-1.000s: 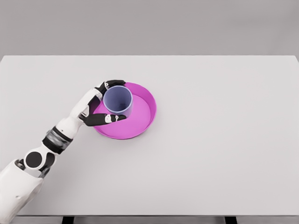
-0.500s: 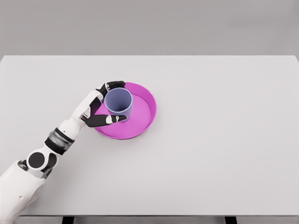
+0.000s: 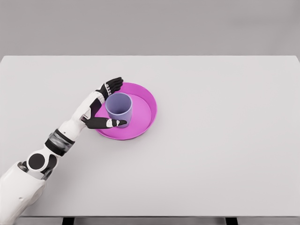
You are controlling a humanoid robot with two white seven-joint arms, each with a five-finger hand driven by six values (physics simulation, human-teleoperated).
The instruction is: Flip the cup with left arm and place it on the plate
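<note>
Head view, looking down on the white table (image 3: 211, 154). You see the lavender cup (image 3: 119, 107) standing upright, mouth up, on the left half of the magenta plate (image 3: 143, 115), which lies left of the table's middle. The cup's base rests on the plate's floor, inside the raised rim.

Your left hand (image 3: 101, 107) sits at the plate's left edge, its white arm entering from the lower left corner of the picture. The fingers are spread apart and hold nothing: the upper fingers (image 3: 112, 85) point up and to the right over the plate's far-left rim, clear of the cup's wall, while the thumb (image 3: 108, 123) stretches out to the right, below the cup and across the plate's left rim. You can make out a narrow gap between the cup and the palm side of the hand; the thumb lies just beside the cup's lower edge, and whether it touches cannot be told from this angle.

Your right arm does not appear in this view
</note>
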